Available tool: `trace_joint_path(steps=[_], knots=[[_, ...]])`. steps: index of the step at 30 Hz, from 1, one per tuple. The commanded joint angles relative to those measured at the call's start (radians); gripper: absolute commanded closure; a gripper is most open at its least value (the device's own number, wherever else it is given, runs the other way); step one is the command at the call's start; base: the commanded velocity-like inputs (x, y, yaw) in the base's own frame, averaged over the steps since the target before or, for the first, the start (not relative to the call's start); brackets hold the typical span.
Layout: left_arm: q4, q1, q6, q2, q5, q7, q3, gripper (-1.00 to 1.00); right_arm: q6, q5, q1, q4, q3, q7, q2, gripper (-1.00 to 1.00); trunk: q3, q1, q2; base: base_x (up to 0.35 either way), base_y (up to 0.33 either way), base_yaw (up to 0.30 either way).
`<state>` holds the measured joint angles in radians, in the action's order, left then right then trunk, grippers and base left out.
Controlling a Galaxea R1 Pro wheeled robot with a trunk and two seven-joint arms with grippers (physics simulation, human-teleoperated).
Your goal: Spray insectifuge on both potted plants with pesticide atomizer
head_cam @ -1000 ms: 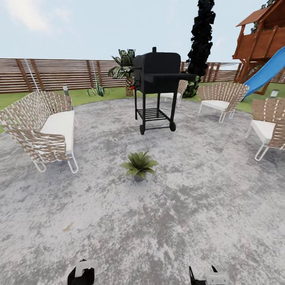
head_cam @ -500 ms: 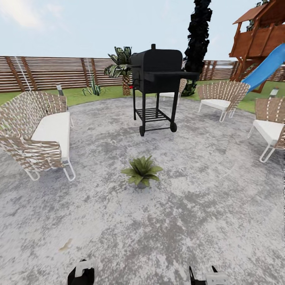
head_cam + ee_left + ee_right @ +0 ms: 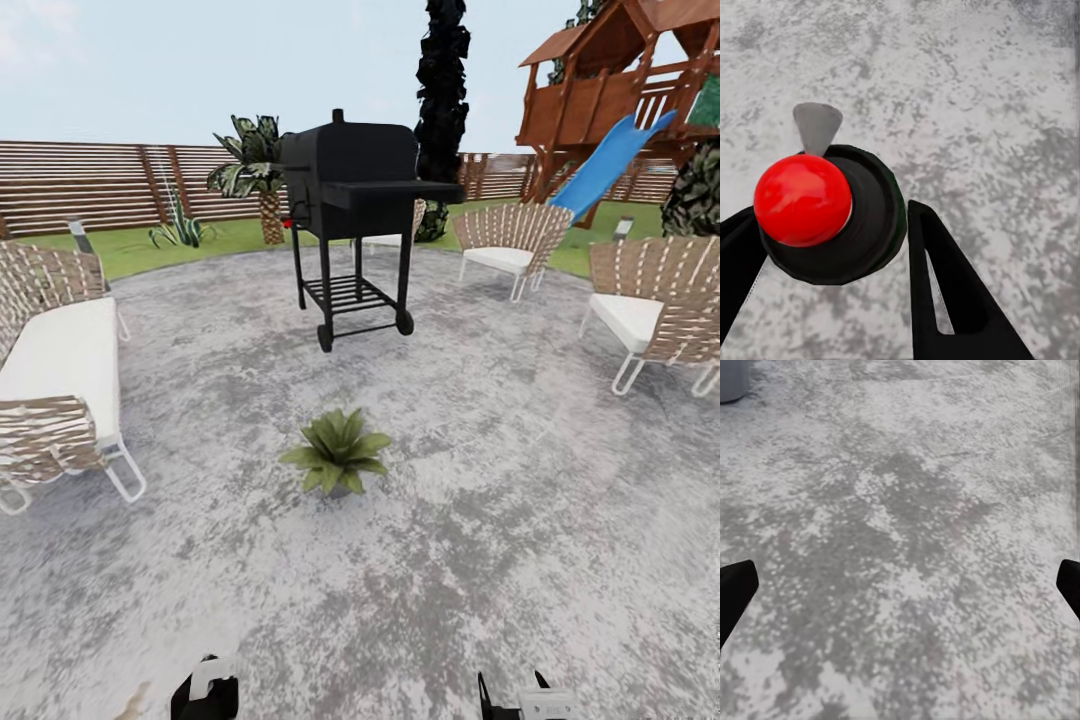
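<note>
The round grey stone patio (image 3: 520, 520) of the garden is seen ringed by woven chairs (image 3: 655, 310), with a black grill (image 3: 350, 215) standing beyond one potted plant (image 3: 335, 455), a low rosette of pointed green leaves set near the patio's middle, well ahead of the robot. In the left wrist view, the left hand (image 3: 832, 247) is seen pinching the pesticide atomizer (image 3: 832, 214), viewed end-on as a dark round body with a red cap, presumably carried ready for spraying. The right hand (image 3: 900, 585) is spread wide and empty over bare stone.
</note>
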<state>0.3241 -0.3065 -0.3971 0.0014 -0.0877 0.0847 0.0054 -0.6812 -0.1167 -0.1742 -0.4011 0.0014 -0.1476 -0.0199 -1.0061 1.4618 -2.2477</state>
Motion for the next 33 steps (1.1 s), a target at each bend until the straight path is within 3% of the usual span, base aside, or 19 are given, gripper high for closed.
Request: trace_joint_path(steps=[1, 8, 30, 33], knots=[[0.0, 0.0, -0.003, 0.0, -0.009, -0.001, -0.002, 1.0, -0.001, -0.011, -0.001, 0.001, 0.0, -0.009, 0.0, -1.0, -0.001, 0.0, 0.0, 0.212, 0.241, -0.288], [0.0, 0.0, -0.003, 0.0, -0.009, -0.002, -0.002, 1.0, -0.001, -0.011, -0.001, 0.001, 0.0, -0.009, 0.0, -1.0, -0.001, 0.0, 0.0, 0.177, 0.269, -0.253], [0.0, 0.0, -0.003, 0.0, -0.009, -0.002, -0.002, 1.0, -0.001, -0.011, -0.001, 0.001, 0.0, -0.009, 0.005, -1.0, -0.001, 0.0, 0.0, 0.152, 0.282, -0.008], [0.0, 0.0, -0.003, 0.0, -0.009, -0.002, -0.002, 1.0, -0.001, -0.011, -0.001, 0.001, 0.0, -0.009, 0.005, -1.0, 0.001, 0.0, 0.0, 0.106, 0.283, -0.247]])
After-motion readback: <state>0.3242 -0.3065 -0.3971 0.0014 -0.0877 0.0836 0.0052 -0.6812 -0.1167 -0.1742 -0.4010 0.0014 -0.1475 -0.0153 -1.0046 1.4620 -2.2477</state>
